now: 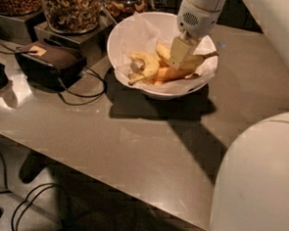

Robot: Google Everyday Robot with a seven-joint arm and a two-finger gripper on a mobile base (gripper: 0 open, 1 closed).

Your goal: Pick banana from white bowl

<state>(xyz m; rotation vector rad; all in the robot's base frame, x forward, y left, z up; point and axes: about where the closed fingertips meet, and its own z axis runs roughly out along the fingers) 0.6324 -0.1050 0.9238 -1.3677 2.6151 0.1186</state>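
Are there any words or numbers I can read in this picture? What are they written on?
No text here can be read.
Tan tag on the dark box: any marks on it are too blurred to read.
Nut jar: no label shows.
Pincer, down in the white bowl at the banana: no writing shows on it.

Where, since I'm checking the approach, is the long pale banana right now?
The banana lies across the right half of the white bowl, top centre of the camera view, stem pointing right, with the gripper down over its middle.
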